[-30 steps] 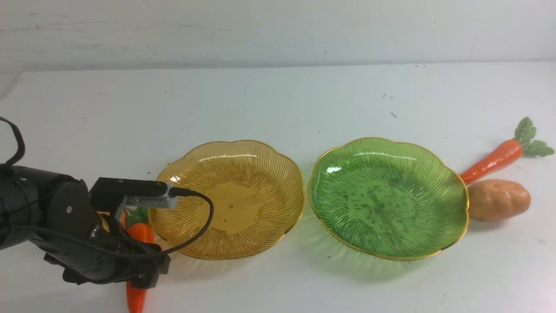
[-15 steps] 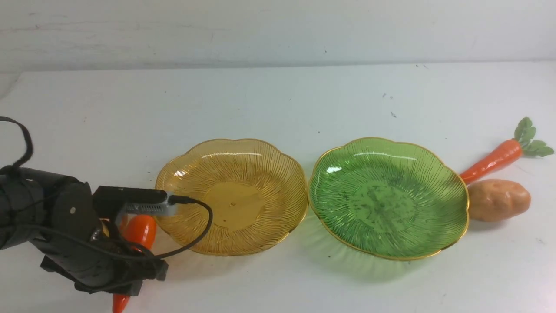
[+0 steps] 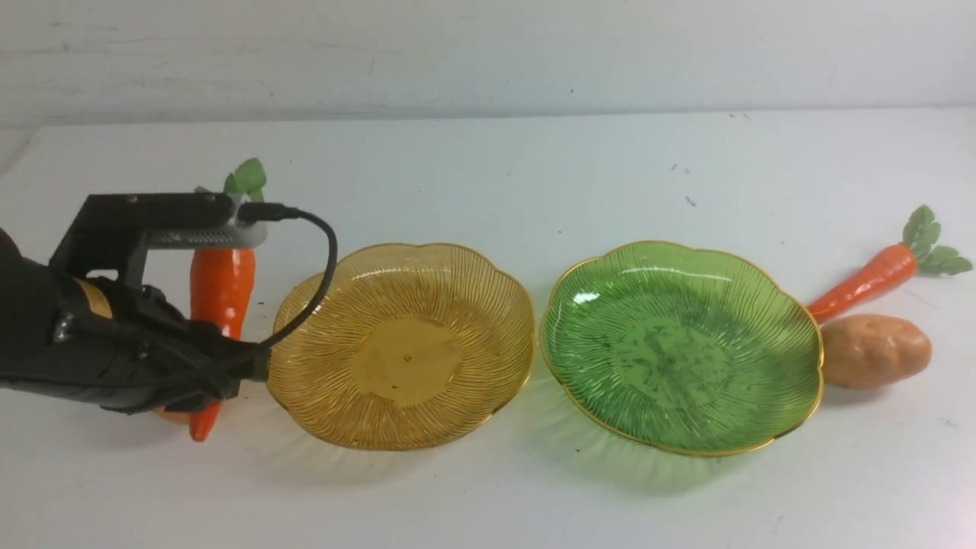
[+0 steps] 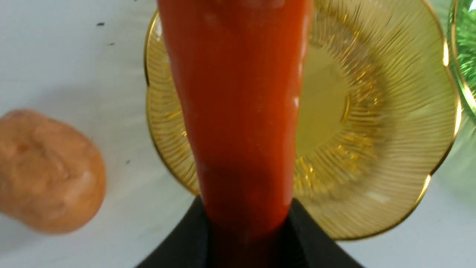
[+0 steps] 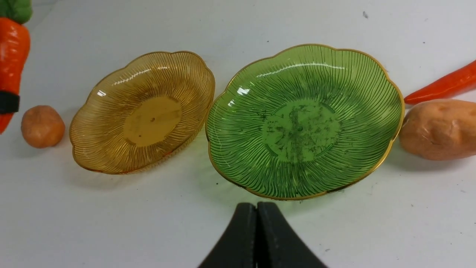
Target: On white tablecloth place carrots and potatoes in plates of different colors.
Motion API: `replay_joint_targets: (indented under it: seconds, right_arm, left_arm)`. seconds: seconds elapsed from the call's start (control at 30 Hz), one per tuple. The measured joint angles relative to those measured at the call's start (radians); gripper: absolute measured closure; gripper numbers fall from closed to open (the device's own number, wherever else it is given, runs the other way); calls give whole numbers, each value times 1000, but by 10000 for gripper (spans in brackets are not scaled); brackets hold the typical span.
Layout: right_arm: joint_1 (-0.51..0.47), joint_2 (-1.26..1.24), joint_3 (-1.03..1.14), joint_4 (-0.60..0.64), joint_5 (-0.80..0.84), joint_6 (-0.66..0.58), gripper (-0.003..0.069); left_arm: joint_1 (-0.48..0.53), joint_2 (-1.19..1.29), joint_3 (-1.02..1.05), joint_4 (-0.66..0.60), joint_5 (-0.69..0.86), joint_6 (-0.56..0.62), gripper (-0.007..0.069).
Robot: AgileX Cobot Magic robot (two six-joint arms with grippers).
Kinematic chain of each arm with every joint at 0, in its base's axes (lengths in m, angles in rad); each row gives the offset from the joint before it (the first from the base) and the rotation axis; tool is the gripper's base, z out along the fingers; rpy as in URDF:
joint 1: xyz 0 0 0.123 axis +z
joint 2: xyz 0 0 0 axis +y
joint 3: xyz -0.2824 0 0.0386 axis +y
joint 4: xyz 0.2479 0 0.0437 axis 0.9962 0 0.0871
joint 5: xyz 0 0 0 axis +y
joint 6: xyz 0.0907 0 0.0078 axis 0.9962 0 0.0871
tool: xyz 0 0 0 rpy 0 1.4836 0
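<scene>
Carrot (image 3: 221, 293) gripped in left pincer (image 3: 217, 366), over white tablecloth (image 3: 488, 175), just left of amber plate (image 3: 488, 305) rim. Long axis near-vertical: leaves up, tip down. Amber plate rim almost touches green plate (image 3: 762, 305). Right pincer (image 5: 256, 212) closed, empty.

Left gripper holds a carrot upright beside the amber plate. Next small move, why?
Probably shift the left gripper rightward until the carrot hangs over the amber plate: it is clamped tip-down just left of the rim, and that plate is empty.

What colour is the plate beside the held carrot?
Amber-yellow plate, gold-rimmed; best in the right wrist view.
</scene>
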Motion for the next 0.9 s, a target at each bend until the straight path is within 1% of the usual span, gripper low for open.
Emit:
replay_joint_targets:
  seconds: [0.1, 0.17, 0.23, 0.3, 0.33, 0.4, 0.43, 0.47, 0.53, 0.57, 0.6, 0.63, 0.67, 0.7, 0.77, 0.83, 0.9]
  right_arm:
    - [0, 0, 0, 0, 0, 0, 674]
    - [0, 0, 0, 3, 0, -2, 674]
    - [0, 0, 0, 4, 0, -2, 674]
    - [0, 0, 0, 4, 0, -2, 674]
    - [0, 0, 0, 4, 1, -2, 674]
    - [0, 0, 0, 4, 4, -2, 674]
    - [0, 0, 0, 4, 8, -2, 674]
    - [0, 0, 0, 4, 12, -2, 674]
    - [0, 0, 0, 4, 20, -2, 674]
    - [0, 0, 0, 4, 23, -2, 674]
    - [0, 0, 0, 4, 24, -2, 674]
    - [0, 0, 0, 4, 25, -2, 674]
    - [0, 0, 0, 4, 26, -2, 674]
    - [0, 0, 0, 4, 26, -2, 674]
    - [0, 0, 0, 3, 26, -2, 674]
    - [0, 0, 0, 3, 26, -2, 674]
    - [0, 0, 0, 3, 26, -2, 674]
  left_arm:
    - [-6, 96, -29, -69, -19, 55, 372]
    - [-30, 173, -56, -97, -25, 116, 275]
    - [-55, 221, -75, -105, -33, 151, 206]
    - [-68, 249, -90, -107, -32, 173, 165]
    - [-78, 276, -109, -109, -21, 185, 123]
    - [-78, 288, -135, -106, 15, 186, 95]
    - [-71, 288, -157, -92, 57, 170, 95]
    - [-61, 284, -174, -84, 92, 148, 107]
    - [-31, 274, -209, -53, 156, 106, 178]
    - [-9, 265, -227, -28, 193, 86, 243]
    - [17, 256, -242, 1, 227, 72, 326]
    - [52, 244, -254, 29, 260, 60, 440]
    - [108, 230, -261, 66, 287, 40, 545]
    - [149, 225, -263, 81, 300, 21, 585]
    - [228, 224, -264, 85, 317, 0, 611]
    - [339, 231, -264, 63, 349, -25, 625]
    - [383, 245, -264, 25, 360, -14, 621]
